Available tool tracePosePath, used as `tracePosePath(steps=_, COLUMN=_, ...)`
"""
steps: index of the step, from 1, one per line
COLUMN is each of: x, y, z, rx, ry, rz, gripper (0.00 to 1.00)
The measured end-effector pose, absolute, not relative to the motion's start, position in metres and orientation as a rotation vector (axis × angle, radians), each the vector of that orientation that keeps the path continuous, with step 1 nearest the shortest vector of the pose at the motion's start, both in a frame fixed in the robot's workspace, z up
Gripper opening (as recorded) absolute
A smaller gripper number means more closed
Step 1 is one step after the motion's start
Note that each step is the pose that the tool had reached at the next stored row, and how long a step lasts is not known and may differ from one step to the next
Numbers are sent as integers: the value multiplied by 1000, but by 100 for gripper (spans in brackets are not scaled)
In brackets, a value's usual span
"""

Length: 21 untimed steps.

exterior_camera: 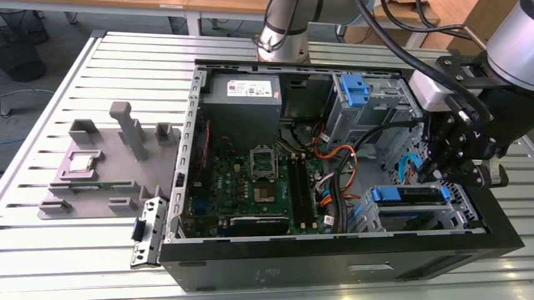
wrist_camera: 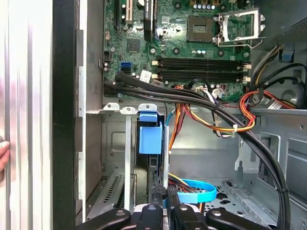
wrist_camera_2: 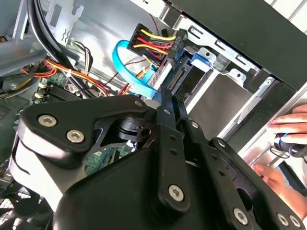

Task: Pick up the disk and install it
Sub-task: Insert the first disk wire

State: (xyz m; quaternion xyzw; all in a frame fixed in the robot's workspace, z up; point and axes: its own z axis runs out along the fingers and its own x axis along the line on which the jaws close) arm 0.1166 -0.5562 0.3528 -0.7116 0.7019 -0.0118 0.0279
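The disk [exterior_camera: 406, 195] lies in the lower drive cage of the open computer case [exterior_camera: 334, 265], at the exterior view's right. Its blue plastic bracket [wrist_camera: 150, 136] faces up, and the first wrist view shows the disk edge-on. Coloured power wires and a blue data cable [wrist_camera_2: 125, 62] meet the disk's [wrist_camera_2: 164, 72] end. My gripper [exterior_camera: 434, 170] hangs just above that end. Its fingers are shut, close together [wrist_camera: 165, 200], with the tips [wrist_camera_2: 166, 98] right at the disk's edge. I cannot tell whether they touch it.
Black cable bundles [wrist_camera: 201, 103] cross between the motherboard [exterior_camera: 259, 181] and the cage. A second blue latch [exterior_camera: 354, 90] sits on the upper bay. A person's hands are beside the case. A grey fixture [exterior_camera: 100, 169] stands on the slatted table.
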Motion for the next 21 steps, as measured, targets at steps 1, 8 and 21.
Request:
tracePosePath(steps=1, x=116, y=-556, z=353, rx=-2197, ry=2165, rz=-38, gripper=16)
tracePosePath(steps=8, x=112, y=-558, z=350, rx=-2195, ry=2161, rz=-45, gripper=16)
tracePosePath(steps=21, x=102, y=-562, z=341, rx=-2180, ry=2131, rz=-75, gripper=16)
